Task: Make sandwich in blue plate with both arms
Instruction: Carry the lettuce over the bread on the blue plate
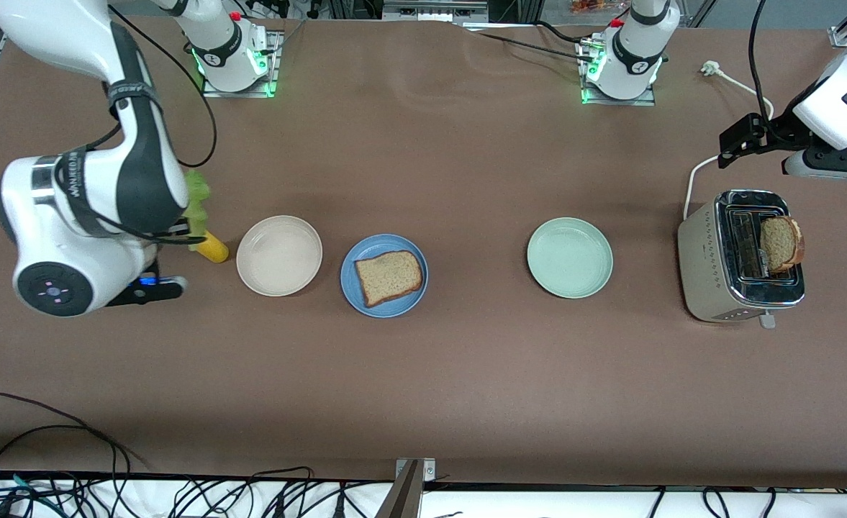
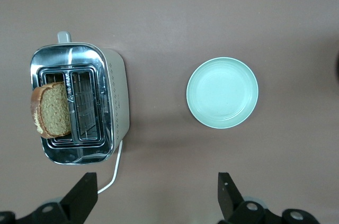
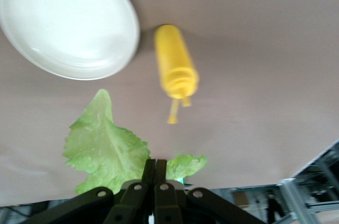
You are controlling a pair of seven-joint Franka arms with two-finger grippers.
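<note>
**K:** While the left arm is waiting, the right hand [image 3: 154,173] is pinching the lettuce leaf [image 3: 106,147], fingers pressed together on its edge, up in the air over the surface [image 1: 466,374] at the right arm's end. It's hanging beside the yellow squeeze bottle [image 3: 176,68] and near the beige plate [image 1: 279,255].

**M:** So the lettuce step is in hand. Where's the rest?

**K:** One bread slice [image 1: 388,277] is lying flat in the blue plate [image 1: 384,275], just beside the beige one. The second slice [image 2: 51,110] is sitting tilted on top of the toaster [image 2: 79,102] at the left arm's end, sticking out of a slot. The pale green plate [image 1: 570,257] is sitting between the blue plate and the toaster.

**M:** Left hand?

**K:** The left hand [image 2: 156,197] is spread wide, holding nothing, hovering over the surface near the toaster.

**M:** Next?

**K:** I'm guessing: carrying the leaf past the beige plate, lowering over the slice, then letting go centred. After that, the toaster slice goes on top.
</note>
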